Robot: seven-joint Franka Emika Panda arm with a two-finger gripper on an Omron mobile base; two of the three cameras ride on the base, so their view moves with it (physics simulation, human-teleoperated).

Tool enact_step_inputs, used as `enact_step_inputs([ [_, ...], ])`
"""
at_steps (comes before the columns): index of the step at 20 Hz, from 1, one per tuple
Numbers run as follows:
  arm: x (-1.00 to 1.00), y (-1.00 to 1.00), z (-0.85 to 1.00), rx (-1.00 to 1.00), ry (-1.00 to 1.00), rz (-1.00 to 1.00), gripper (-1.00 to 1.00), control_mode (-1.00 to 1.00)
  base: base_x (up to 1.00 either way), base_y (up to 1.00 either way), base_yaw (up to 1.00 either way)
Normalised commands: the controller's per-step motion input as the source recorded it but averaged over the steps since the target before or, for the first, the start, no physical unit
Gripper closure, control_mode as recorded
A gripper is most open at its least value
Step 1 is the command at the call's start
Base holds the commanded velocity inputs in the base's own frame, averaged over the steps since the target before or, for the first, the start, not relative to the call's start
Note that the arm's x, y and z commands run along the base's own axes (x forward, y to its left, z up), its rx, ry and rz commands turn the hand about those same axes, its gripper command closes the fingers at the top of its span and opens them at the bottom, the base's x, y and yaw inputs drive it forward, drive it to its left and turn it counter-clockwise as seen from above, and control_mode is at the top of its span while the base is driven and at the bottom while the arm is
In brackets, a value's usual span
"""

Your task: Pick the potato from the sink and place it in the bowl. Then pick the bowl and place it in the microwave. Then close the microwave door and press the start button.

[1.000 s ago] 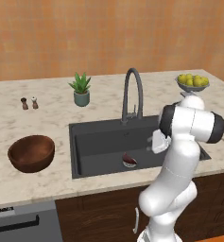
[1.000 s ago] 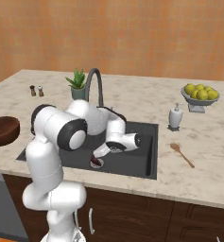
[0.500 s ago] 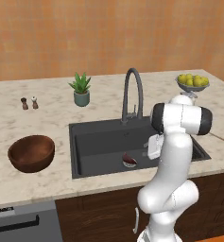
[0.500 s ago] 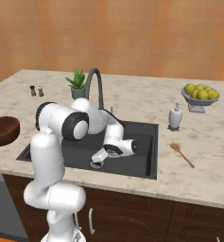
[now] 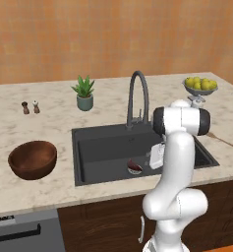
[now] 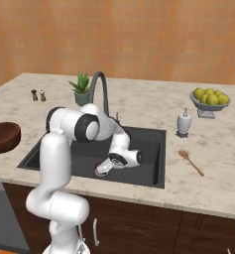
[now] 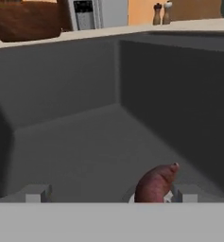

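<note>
The room is evenly and softly lit, with no single lamp to trace and no glare on the pale counter (image 5: 113, 113). Everything around the sink (image 5: 103, 147) looks flat and clean, with hard rendered edges and no blur. Inside the sink the walls go darker toward the corners, and the near left wall is the dimmest part in the hand view. The potato (image 7: 153, 185) catches a mild highlight on top. The wall above the sink glows warm orange.

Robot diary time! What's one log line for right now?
stage: reaching for potato | claw: open, low inside sink, potato by one finger, not gripped | bowl: on counter, nothing inside
</note>
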Motion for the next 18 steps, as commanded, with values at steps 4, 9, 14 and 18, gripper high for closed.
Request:
enact_step_inputs([
  [4, 0.26, 0.16, -0.50, -0.01, 0.00, 0.00, -1.00, -1.00, 0.00, 0.00, 0.00],
  [9, 0.19, 0.12, -0.44, 0.00, 0.00, 0.00, -1.00, -1.00, 0.00, 0.00, 0.00],
  [14, 0.36, 0.11, -0.42, 0.00, 0.00, 0.00, -1.00, -1.00, 0.00, 0.00, 0.00],
  [18, 0.46, 0.03, -0.46, 0.00, 0.00, 0.00, -1.00, -1.00, 0.00, 0.00, 0.00],
])
